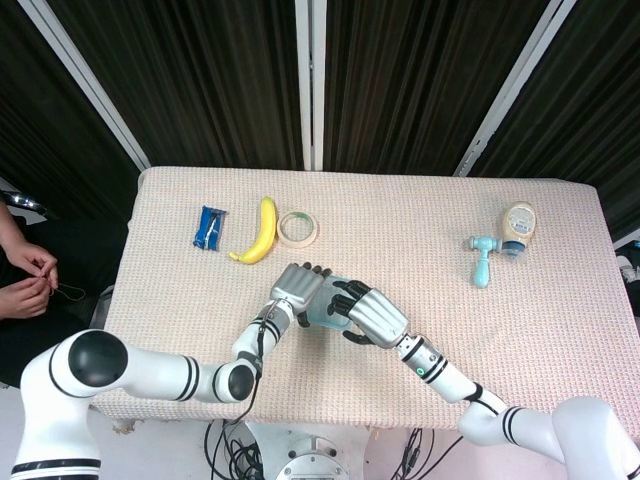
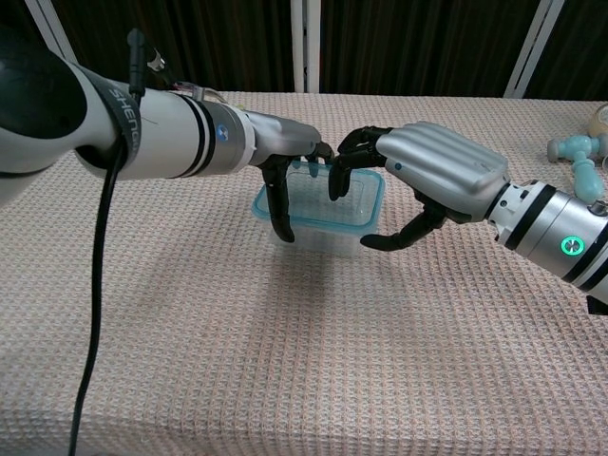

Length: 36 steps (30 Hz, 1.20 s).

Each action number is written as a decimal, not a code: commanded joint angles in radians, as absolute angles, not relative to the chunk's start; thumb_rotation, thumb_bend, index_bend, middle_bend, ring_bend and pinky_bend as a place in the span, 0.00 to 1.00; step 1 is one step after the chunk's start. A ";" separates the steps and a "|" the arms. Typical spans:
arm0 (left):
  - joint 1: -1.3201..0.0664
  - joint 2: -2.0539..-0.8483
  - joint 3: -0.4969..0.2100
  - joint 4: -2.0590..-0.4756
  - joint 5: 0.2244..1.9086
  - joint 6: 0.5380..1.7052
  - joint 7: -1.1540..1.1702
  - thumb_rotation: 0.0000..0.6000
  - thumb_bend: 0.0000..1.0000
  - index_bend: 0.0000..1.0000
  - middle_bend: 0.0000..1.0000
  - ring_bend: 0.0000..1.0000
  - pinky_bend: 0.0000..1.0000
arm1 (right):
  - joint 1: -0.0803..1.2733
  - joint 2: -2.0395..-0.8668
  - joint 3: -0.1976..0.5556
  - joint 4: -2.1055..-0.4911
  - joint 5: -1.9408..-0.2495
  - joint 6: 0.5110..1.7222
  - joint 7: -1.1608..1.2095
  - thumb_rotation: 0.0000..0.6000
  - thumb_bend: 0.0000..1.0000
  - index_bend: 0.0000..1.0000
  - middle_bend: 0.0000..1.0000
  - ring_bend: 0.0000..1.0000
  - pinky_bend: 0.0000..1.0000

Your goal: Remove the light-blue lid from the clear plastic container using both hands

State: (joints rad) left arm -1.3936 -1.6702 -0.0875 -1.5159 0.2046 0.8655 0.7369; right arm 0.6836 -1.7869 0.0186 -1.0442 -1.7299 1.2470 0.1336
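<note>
The clear plastic container (image 2: 321, 239) with its light-blue lid (image 2: 328, 207) stands on the table near the front middle. In the head view only a sliver of the lid (image 1: 322, 312) shows between the hands. My left hand (image 2: 285, 160) (image 1: 296, 285) grips the container's left end, thumb down the near-left side and fingers over the far rim. My right hand (image 2: 437, 176) (image 1: 372, 315) comes in from the right. Its fingertips (image 2: 338, 180) press on the lid's top near the far edge, and its thumb reaches to the container's near-right corner. The lid sits on the container.
At the back left lie a blue packet (image 1: 209, 227), a banana (image 1: 260, 232) and a tape roll (image 1: 297, 228). At the back right are a bottle (image 1: 518, 226) and a light-blue tool (image 1: 482, 258). A person's hands (image 1: 25, 270) show beyond the table's left edge.
</note>
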 commanded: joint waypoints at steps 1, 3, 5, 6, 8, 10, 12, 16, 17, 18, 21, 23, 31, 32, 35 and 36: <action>-1.391 -1.673 -0.086 -1.513 0.205 0.865 0.741 1.00 0.00 0.16 0.24 0.16 0.30 | 0.684 -1.785 0.019 -1.046 -1.729 1.251 0.134 1.00 0.15 0.42 0.38 0.17 0.27; -1.389 -1.676 -0.088 -1.511 0.208 0.867 0.742 1.00 0.00 0.16 0.24 0.16 0.30 | 0.684 -1.783 0.020 -1.048 -1.728 1.255 0.134 1.00 0.15 0.42 0.38 0.17 0.27; -1.387 -1.678 -0.087 -1.509 0.213 0.869 0.746 1.00 0.00 0.16 0.24 0.16 0.29 | 0.684 -1.781 0.020 -1.049 -1.726 1.257 0.134 1.00 0.15 0.42 0.38 0.17 0.27; -1.386 -1.680 -0.087 -1.508 0.216 0.871 0.747 1.00 0.00 0.16 0.24 0.16 0.29 | 0.684 -1.780 0.021 -1.051 -1.725 1.259 0.135 1.00 0.15 0.42 0.38 0.17 0.27; -1.384 -1.684 -0.088 -1.507 0.220 0.872 0.749 1.00 0.00 0.16 0.24 0.16 0.29 | 0.684 -1.780 0.020 -1.053 -1.724 1.261 0.138 1.00 0.15 0.43 0.38 0.17 0.27; -1.381 -1.687 -0.090 -1.505 0.227 0.874 0.748 1.00 0.00 0.16 0.24 0.16 0.29 | 0.684 -1.779 0.022 -1.056 -1.723 1.265 0.139 1.00 0.15 0.43 0.38 0.17 0.27; -1.377 -1.691 -0.091 -1.502 0.234 0.877 0.749 1.00 0.00 0.16 0.24 0.16 0.29 | 0.683 -1.778 0.023 -1.058 -1.722 1.270 0.141 1.00 0.15 0.43 0.39 0.17 0.28; -1.372 -1.696 -0.093 -1.497 0.241 0.878 0.751 1.00 0.00 0.16 0.24 0.16 0.29 | 0.683 -1.777 0.026 -1.059 -1.719 1.274 0.139 1.00 0.15 0.43 0.39 0.18 0.28; -1.371 -1.698 -0.094 -1.496 0.242 0.878 0.751 1.00 0.00 0.16 0.24 0.16 0.29 | 0.683 -1.777 0.026 -1.059 -1.718 1.273 0.139 1.00 0.15 0.43 0.39 0.18 0.28; -1.369 -1.699 -0.094 -1.494 0.243 0.877 0.753 1.00 0.00 0.16 0.24 0.16 0.29 | 0.683 -1.778 0.026 -1.059 -1.717 1.274 0.141 1.00 0.16 0.43 0.39 0.18 0.28; -1.366 -1.701 -0.096 -1.490 0.243 0.872 0.754 1.00 0.00 0.16 0.24 0.16 0.29 | 0.682 -1.783 0.027 -1.054 -1.717 1.281 0.142 1.00 0.18 0.44 0.40 0.19 0.29; -1.365 -1.698 -0.098 -1.493 0.243 0.867 0.754 1.00 0.00 0.16 0.24 0.16 0.29 | 0.682 -1.787 0.026 -1.047 -1.719 1.285 0.141 1.00 0.24 0.45 0.41 0.21 0.31; -1.351 -1.671 -0.112 -1.518 0.246 0.841 0.730 1.00 0.00 0.16 0.24 0.16 0.29 | 0.683 -1.826 0.026 -0.973 -1.745 1.343 0.164 1.00 0.43 0.53 0.46 0.28 0.40; -1.350 -1.668 -0.115 -1.520 0.246 0.837 0.725 1.00 0.00 0.15 0.24 0.16 0.29 | 0.683 -1.830 0.026 -0.965 -1.747 1.350 0.167 1.00 0.46 0.54 0.47 0.29 0.41; -1.346 -1.661 -0.118 -1.525 0.257 0.832 0.714 1.00 0.00 0.15 0.24 0.16 0.29 | 0.683 -1.839 0.028 -0.945 -1.751 1.367 0.175 1.00 0.51 0.55 0.48 0.30 0.43; -1.343 -1.659 -0.118 -1.527 0.263 0.831 0.709 1.00 0.00 0.14 0.24 0.16 0.29 | 0.683 -1.843 0.027 -0.936 -1.753 1.372 0.171 1.00 0.52 0.56 0.48 0.31 0.43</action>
State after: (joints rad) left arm -1.3453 -1.6608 -0.1173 -1.5250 0.2595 0.8324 0.7118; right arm 0.6832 -1.8392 0.0270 -0.9408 -1.7506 1.3685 0.1720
